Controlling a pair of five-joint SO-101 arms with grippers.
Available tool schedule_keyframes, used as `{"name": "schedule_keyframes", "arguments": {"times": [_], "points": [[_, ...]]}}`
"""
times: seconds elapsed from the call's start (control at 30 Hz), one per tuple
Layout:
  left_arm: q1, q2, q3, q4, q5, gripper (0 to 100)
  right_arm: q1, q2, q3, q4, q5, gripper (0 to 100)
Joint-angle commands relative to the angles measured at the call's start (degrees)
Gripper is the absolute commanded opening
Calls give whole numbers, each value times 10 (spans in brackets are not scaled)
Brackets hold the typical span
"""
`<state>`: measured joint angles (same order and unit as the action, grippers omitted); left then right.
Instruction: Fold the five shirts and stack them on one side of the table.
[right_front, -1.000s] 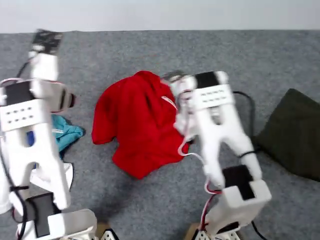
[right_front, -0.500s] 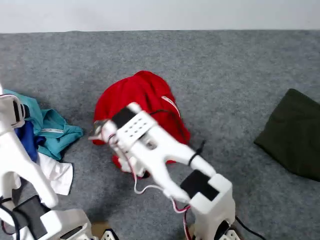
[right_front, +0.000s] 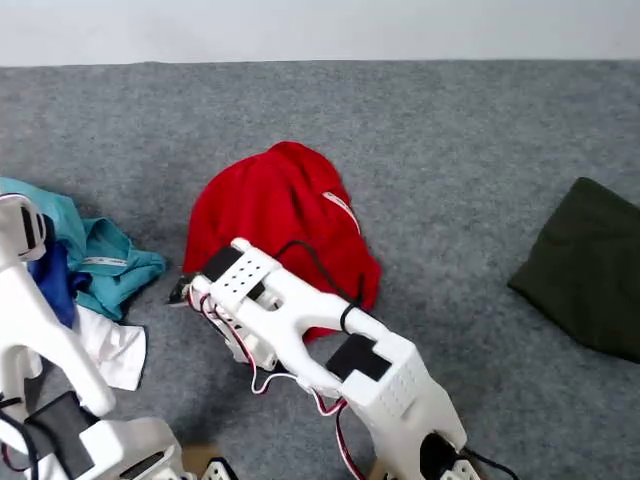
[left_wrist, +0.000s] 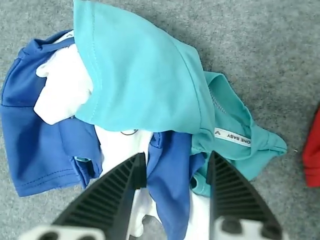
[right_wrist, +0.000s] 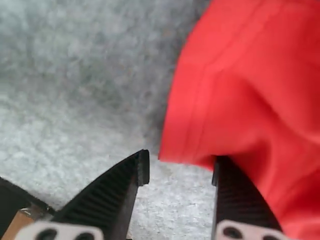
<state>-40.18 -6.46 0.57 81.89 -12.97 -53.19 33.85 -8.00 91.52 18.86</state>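
Note:
A crumpled red shirt (right_front: 280, 215) lies mid-table. My right gripper (right_front: 184, 291) sits low at that shirt's near-left edge. In the right wrist view it (right_wrist: 180, 172) is open, with the red shirt's hem (right_wrist: 235, 100) hanging just between the fingertips. A loose pile lies at the table's left: a teal shirt (left_wrist: 145, 75) on top, a blue shirt (left_wrist: 40, 135) and a white shirt (left_wrist: 62, 92) under it. My left gripper (left_wrist: 175, 172) hovers open above this pile, holding nothing. A folded dark green shirt (right_front: 585, 265) rests at the far right.
The grey felt table (right_front: 450, 130) runs to a pale wall at the back. The right arm's white body (right_front: 330, 340) crosses the near side of the red shirt. The left arm (right_front: 30, 320) stands at the near-left corner beside the pile (right_front: 95, 265).
My right arm has swung from the red shirt's right side across to its near-left edge and dropped low. The left arm has drawn back to the left, uncovering the pile.

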Motion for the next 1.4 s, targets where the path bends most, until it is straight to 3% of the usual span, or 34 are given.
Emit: {"name": "schedule_keyframes", "arguments": {"times": [0.0, 0.13, 0.4, 0.73, 1.07, 1.37], "points": [[-3, -6, -3, 3, -2, 195, -5, 30, -44, -7, -7, 190], [-3, -6, -3, 3, -2, 195, 1, 59, -94, 19, -8, 13], [-1, -7, -4, 3, -2, 195, 73, 29, -244, 116, -31, 9], [32, -7, -6, 6, -2, 195, 214, -222, -243, 116, 7, 9], [222, -3, 6, 61, -47, 196, 407, -410, -243, 115, 8, 9], [386, -2, 98, 36, -105, 200, 621, -436, -246, 89, 88, 9]]}}
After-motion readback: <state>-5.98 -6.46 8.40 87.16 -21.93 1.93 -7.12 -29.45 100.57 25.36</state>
